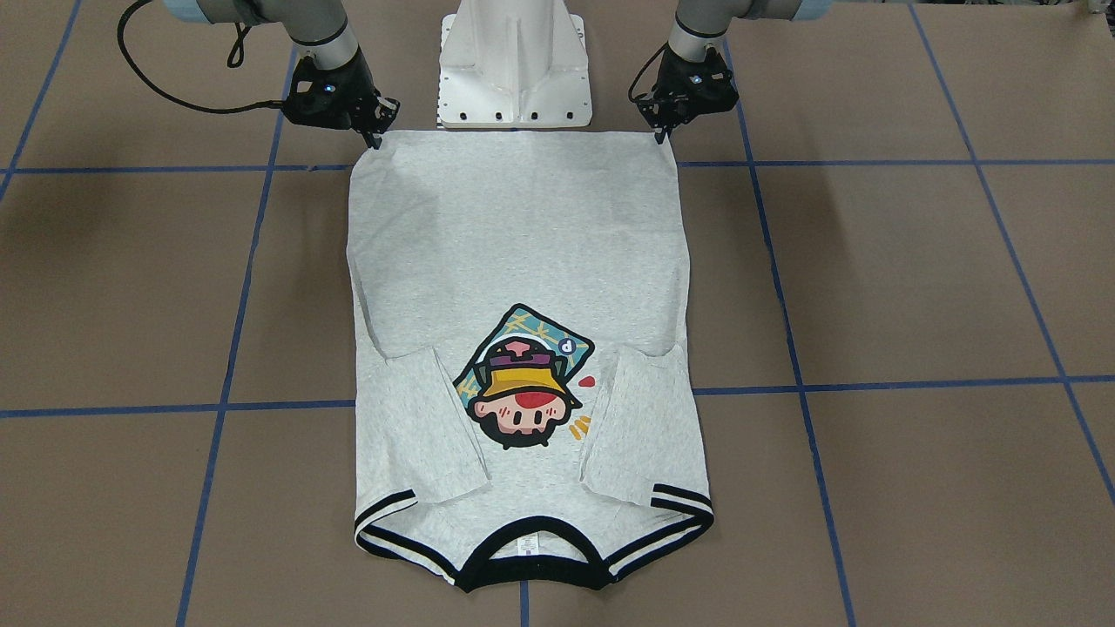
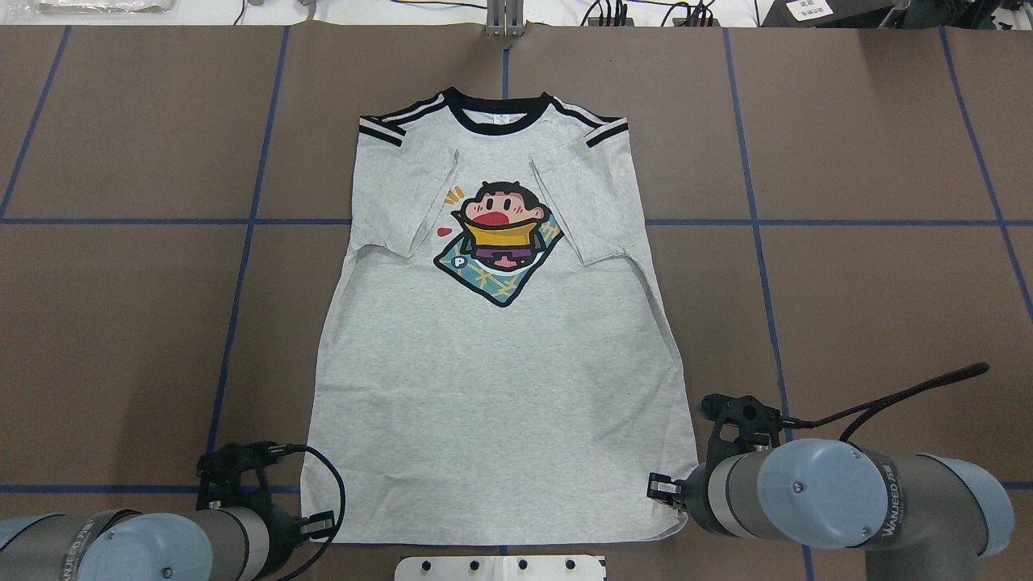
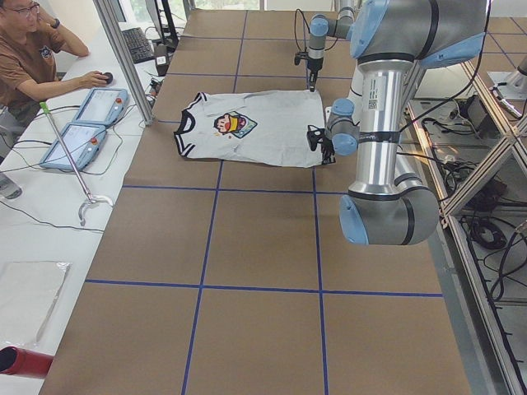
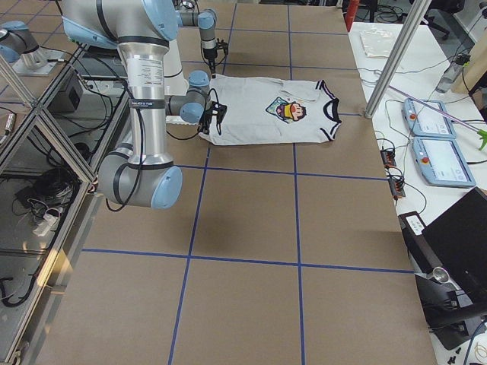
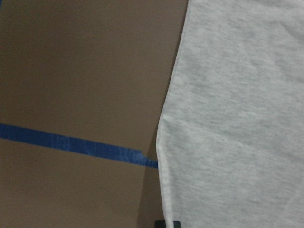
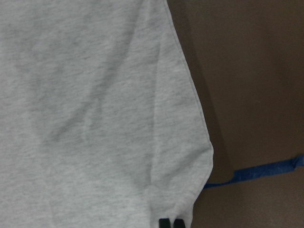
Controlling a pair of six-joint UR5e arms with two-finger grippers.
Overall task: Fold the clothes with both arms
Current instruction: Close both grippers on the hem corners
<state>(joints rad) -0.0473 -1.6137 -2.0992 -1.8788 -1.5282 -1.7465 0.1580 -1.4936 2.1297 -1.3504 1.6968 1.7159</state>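
**Hidden or cut off.** In the overhead view the left arm (image 2: 129, 549) at lower left and the right arm (image 2: 839, 496) at lower right cover their own pincer tips. The left wrist view shows only a dark sliver of fingertips (image 5: 167, 223) at its bottom edge. The back of the T-shirt (image 1: 523, 244) cannot be seen.

**T-shirt.** It lies flat and face up on the brown surface (image 1: 915, 279), in the centre of the front-facing frame. The long axis runs top to bottom. The black collar (image 1: 527, 570) is at the bottom and the hem at the top, just below the white pedestal base (image 1: 514, 70). Both sleeves are folded inward beside the cartoon head (image 1: 521, 392).

**Left pincer** (image 1: 665, 132). It is at upper right, with its tips drawn together on that hem corner.

**Right pincer** (image 1: 376, 138). It is at upper left. Its fingertips (image 6: 164, 223) are pinched nearly together on the other hem corner, and the fabric is puckered there.
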